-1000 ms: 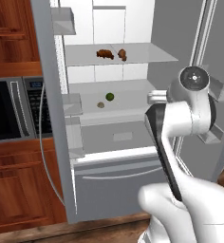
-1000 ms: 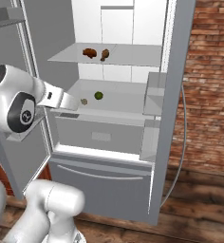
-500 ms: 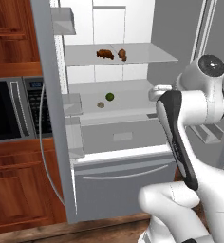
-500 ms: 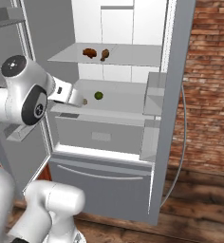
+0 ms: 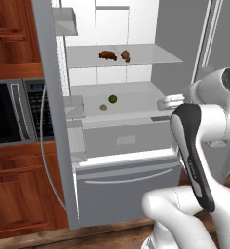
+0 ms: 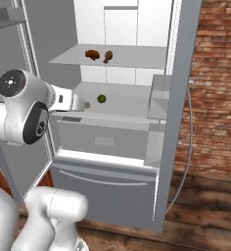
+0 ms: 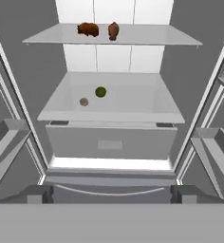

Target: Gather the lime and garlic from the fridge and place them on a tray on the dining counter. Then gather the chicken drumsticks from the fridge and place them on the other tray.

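Note:
The fridge (image 5: pixel 136 141) stands with both doors open. On its lower glass shelf lie the dark green lime (image 7: pixel 100 91) (image 5: pixel 113 99) (image 6: pixel 102 98) and, just left of it, the small pale garlic (image 7: pixel 84 101) (image 5: pixel 103 107) (image 6: pixel 87 104). Two reddish-brown chicken drumsticks (image 7: pixel 88 29) (image 5: pixel 107 55) (image 6: pixel 92 54) rest side by side on the shelf above. My gripper (image 7: pixel 111 195) is open and holds nothing. It hangs in front of the fridge, facing the shelves, well short of the lime. The dining counter and trays are out of view.
Door bins (image 7: pixel 9 137) (image 7: pixel 218 142) jut in on both sides of the opening. A closed drawer (image 7: pixel 110 142) sits under the lower shelf. A microwave (image 5: pixel 9 112) in wooden cabinets is at the left, a brick wall (image 6: pixel 215 73) at the right.
The hand has turned. The arm's upper joint has swung outward, while the hand stays at the lower shelf's front. Food has not moved.

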You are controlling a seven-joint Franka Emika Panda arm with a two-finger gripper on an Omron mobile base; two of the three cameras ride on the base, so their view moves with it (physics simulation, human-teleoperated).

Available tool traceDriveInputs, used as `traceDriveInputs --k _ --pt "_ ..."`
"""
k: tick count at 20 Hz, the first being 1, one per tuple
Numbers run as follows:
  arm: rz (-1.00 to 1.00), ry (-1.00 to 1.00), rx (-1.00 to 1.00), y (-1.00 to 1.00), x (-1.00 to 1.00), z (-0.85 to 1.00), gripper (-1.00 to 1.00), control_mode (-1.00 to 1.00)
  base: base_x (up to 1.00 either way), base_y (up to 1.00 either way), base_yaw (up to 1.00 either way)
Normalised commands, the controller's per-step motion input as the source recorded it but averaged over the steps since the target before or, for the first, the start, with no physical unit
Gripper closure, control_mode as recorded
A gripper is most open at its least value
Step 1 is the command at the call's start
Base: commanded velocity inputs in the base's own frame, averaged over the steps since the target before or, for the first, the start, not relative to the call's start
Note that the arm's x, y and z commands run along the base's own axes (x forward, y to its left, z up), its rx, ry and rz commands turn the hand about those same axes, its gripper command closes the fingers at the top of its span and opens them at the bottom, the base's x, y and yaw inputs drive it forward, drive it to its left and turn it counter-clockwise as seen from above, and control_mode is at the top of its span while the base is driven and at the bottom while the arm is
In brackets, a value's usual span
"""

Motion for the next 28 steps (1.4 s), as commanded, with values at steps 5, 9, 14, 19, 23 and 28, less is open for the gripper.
traceDriveInputs --k 5,9,14,19,23,28 --pt "0.08 0.04 0.03 0.02 -0.10 0.00 -1.00 -1.00 0.00 0.00 0.00" --pt "0.03 0.01 0.00 0.19 0.01 0.00 -1.00 -1.00 0.00 0.00 0.00" --pt "0.00 0.00 0.00 0.20 0.39 -0.11 -1.00 1.00 0.20 0.01 0.01" --pt "0.00 0.00 0.00 0.00 0.00 0.00 -1.00 1.00 1.00 0.01 0.06" --pt "0.00 0.00 0.00 0.00 0.00 0.00 -1.00 1.00 1.00 0.00 0.08" --pt "0.00 0.00 0.00 0.00 0.00 0.00 -1.00 1.00 1.00 0.00 0.12"
